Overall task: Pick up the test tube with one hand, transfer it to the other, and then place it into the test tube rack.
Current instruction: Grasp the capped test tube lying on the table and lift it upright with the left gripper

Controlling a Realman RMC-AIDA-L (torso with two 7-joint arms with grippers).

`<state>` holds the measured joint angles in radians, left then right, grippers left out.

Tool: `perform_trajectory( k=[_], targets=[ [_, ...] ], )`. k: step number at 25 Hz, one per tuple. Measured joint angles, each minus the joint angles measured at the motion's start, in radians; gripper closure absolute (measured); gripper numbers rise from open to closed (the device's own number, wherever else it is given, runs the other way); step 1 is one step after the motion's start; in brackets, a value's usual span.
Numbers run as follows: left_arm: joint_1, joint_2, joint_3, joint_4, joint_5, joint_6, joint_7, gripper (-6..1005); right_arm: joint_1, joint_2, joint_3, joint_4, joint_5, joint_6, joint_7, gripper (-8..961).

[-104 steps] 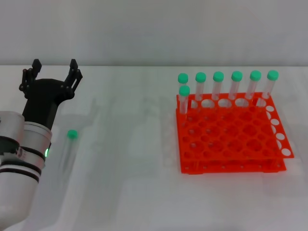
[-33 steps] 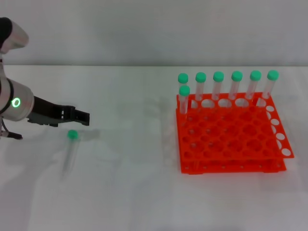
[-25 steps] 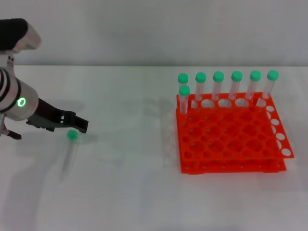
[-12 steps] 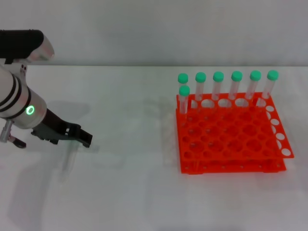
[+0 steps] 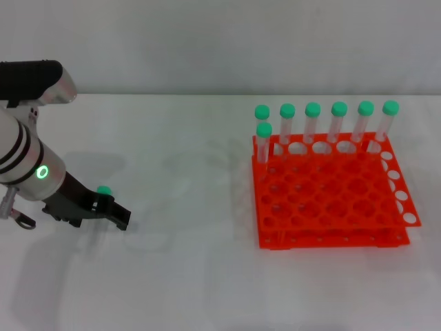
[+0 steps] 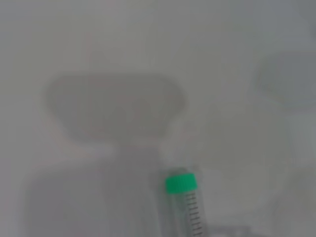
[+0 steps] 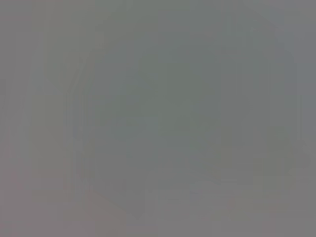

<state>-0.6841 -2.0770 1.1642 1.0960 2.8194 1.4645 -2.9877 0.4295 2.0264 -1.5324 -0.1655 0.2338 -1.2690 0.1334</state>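
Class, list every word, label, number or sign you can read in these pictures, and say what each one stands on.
No readable text anywhere.
Slim clear plastic test tube with a green cap, lying under the left hand: dark graduation ticks along its side, any numbers too blurred to read.
Bright orange plastic test tube rack: no label visible.

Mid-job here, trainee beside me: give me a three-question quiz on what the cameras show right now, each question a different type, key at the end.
1. True or false: the left pincer is down at the loose test tube lying on the table.
2. How many green-capped tubes stand in the orange test tube rack?
3. Where is the right pincer? A) over the rack B) holding a tube C) not in view

Key: 1 true; 2 seven, six along the far row and one in front of its left end; 3 C.
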Motion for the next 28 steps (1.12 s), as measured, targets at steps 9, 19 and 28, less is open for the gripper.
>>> perform_trajectory(
  k=[9, 19, 28],
  targets=[
    [-0.023, 0.003, -0.001, -0.061, 0.012, -0.001, -0.007, 110, 0.0, 0.0, 0.0, -0.002, -0.001, -0.002, 0.0, 140],
    [-0.023, 0.011, -0.011, -0.066, 0.013, 0.007, -0.008, 111, 0.0, 0.0, 0.0, -0.002, -0.001, -0.005, 0.0, 140],
    [-0.017, 0.017, -0.011, -0.064, 0.012, 0.02, -0.01, 135, -0.001, 0.002, -0.001, -0.002, -0.001, -0.009, 0.0, 140]
  ],
)
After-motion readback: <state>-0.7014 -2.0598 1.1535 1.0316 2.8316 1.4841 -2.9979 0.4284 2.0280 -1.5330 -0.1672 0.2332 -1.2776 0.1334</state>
